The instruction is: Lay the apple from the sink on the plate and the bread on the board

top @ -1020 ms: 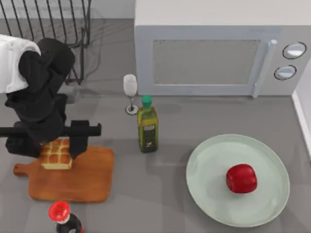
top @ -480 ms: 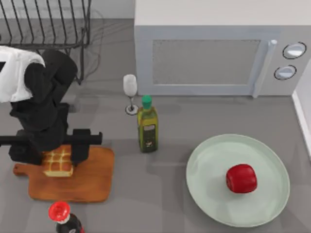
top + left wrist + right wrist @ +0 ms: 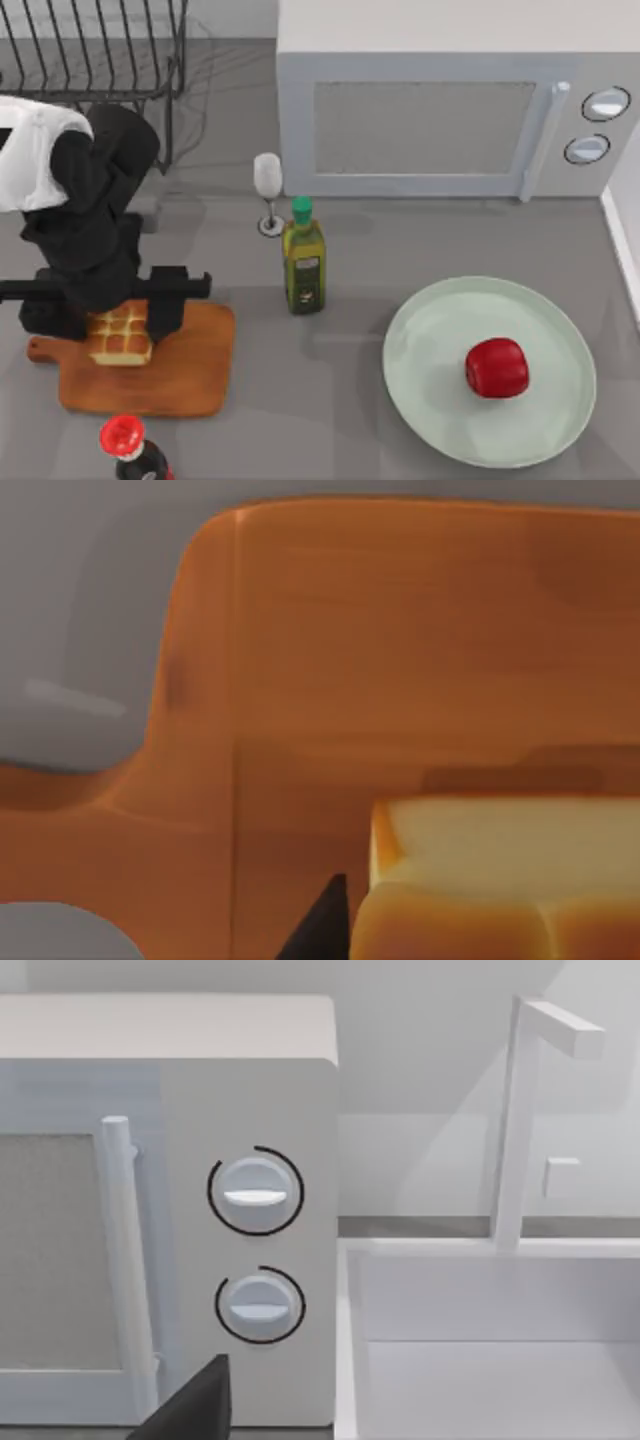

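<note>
The bread (image 3: 119, 336) sits squarely between my left jaws (image 3: 108, 305), which are still closed on its sides, its base resting on the board (image 3: 180, 370) directly under them, so I judge the way out once they open is straight up.

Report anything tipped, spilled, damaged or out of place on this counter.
Nothing stands out. The small golden-brown loaf sits flat on the orange-brown wooden board under the left gripper; the glossy red apple rests on the pale round plate.
</note>
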`<state>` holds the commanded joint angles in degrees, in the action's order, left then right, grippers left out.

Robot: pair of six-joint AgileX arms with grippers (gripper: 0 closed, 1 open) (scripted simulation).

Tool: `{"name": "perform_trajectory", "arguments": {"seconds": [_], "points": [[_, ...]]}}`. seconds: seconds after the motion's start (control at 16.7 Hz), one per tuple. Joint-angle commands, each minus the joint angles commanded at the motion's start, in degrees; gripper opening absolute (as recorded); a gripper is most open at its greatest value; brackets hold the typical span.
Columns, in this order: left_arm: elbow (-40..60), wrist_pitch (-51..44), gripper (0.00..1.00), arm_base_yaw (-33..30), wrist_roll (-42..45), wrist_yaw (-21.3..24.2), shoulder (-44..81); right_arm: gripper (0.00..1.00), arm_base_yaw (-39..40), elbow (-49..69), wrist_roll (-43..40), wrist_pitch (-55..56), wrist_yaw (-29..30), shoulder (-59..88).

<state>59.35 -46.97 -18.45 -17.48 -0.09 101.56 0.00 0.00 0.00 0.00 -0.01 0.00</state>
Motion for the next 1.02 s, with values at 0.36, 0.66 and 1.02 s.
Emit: {"name": "perform_trajectory", "arguments": {"seconds": [0.36, 0.66, 1.02], "points": [[0.0, 0.0, 0.98, 0.0, 0.0, 0.0, 0.0, 1.00, 0.0, 0.0, 0.0, 0.0, 0.0, 0.0], [0.0, 0.0, 1.00, 0.0, 0.0, 0.0, 0.0, 1.00, 0.0, 0.0, 0.0, 0.0, 0.0, 0.0], [-0.1, 0.2, 1.00, 0.1, 0.1, 0.0, -0.6, 1.00, 0.0, 0.0, 0.0, 0.0, 0.0, 0.0]]}}
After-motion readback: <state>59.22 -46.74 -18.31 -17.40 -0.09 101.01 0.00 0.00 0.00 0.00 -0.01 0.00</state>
